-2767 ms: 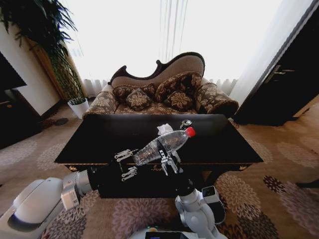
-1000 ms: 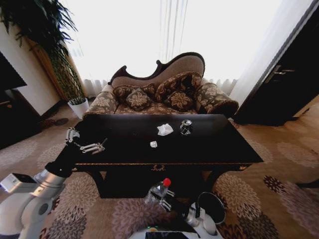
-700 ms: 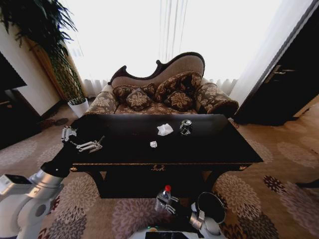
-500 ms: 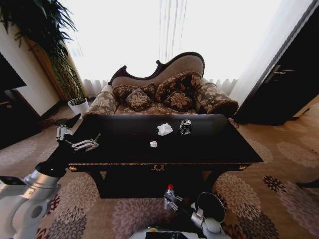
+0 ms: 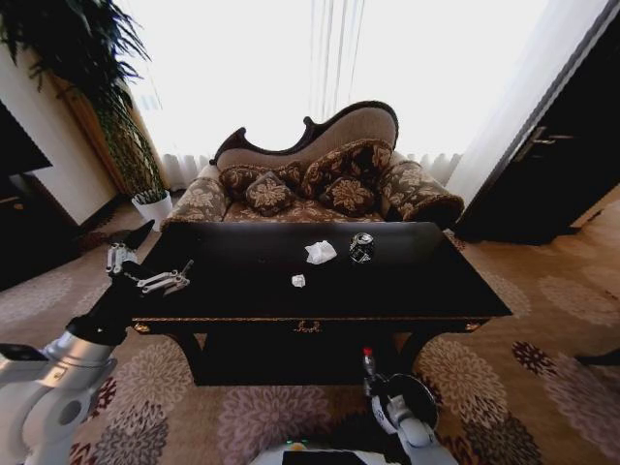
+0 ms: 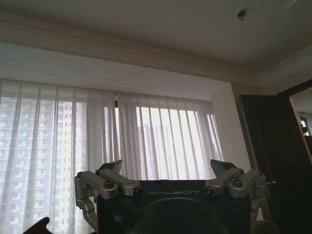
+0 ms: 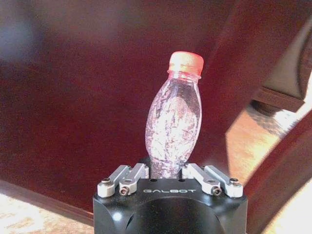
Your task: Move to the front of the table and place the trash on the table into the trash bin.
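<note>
Down at 6 o'clock, below the table's (image 5: 426, 291) front edge, the right gripper (image 7: 168, 170) is clamping the base of the clear plastic bottle (image 7: 174, 119), red cap up. Trash bin (image 5: 412, 399) is sitting just beside it on the carpet. Left gripper (image 5: 145, 271) is hovering at 9 o'clock over the table's left end, fingers spread wide, holding nothing. On the tabletop near 12 o'clock: crumpled tissue (image 5: 320, 253), dark can (image 5: 361, 247), small white scrap (image 5: 298, 281).
</note>
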Controlling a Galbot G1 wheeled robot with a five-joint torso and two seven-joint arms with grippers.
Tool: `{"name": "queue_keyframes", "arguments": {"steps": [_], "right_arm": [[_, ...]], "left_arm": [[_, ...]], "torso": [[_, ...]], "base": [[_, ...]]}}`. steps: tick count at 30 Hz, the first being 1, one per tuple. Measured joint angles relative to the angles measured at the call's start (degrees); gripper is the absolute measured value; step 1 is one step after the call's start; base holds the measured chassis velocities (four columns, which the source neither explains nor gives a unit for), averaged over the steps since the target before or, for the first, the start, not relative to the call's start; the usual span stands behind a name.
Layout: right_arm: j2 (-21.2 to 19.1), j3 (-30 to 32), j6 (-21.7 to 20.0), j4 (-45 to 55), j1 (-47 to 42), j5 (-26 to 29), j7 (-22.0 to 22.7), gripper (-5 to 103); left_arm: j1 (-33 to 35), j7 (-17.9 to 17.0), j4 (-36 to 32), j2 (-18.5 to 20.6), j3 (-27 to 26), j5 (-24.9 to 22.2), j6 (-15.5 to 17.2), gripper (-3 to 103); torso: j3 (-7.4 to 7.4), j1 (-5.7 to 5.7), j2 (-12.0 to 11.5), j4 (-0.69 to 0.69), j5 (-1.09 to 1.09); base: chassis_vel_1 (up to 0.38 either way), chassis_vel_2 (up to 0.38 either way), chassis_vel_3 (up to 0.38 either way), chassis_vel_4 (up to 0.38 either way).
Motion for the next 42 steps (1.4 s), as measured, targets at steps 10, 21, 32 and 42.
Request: {"name": "queue_keyframes", "arguments": {"steps": [10, 21, 32, 42], "right_arm": [[-0.69, 1.69, -0.09, -2.04, 1.30, 1.34, -0.28, 25], [-2.95, 4.81, 0.45, -9.13, 4.19, -5.29, 4.02, 25], [-4.31, 4.96, -3.17, -11.33, 3.16, -0.98, 5.25, 25], [-4.25, 5.44, -3.30, -11.74, 1.39, 3.25, 3.29, 25]], "left_arm": [[0.25, 0.28, -0.02, 0.13, 0.54, 0.55, -0.19, 100], [0.36, 0.48, -0.07, 0.13, 1.62, 1.57, -0.28, 100], [0.31, 0.86, 0.14, 0.60, 1.19, 1.66, -0.31, 100], [0.15, 0.89, 0.15, 0.74, 1.48, 1.30, -0.35, 100]], "torso": [[0.00, 0.00, 0.00, 0.00, 0.00], [0.00, 0.00, 0.00, 0.00, -0.01], [0.00, 0.00, 0.00, 0.00, 0.00], [0.00, 0.00, 0.00, 0.00, 0.00]], "base": [[0.000, 0.000, 0.000, 0.000], [0.000, 0.000, 0.000, 0.000], [0.000, 0.000, 0.000, 0.000], [0.000, 0.000, 0.000, 0.000]]}}
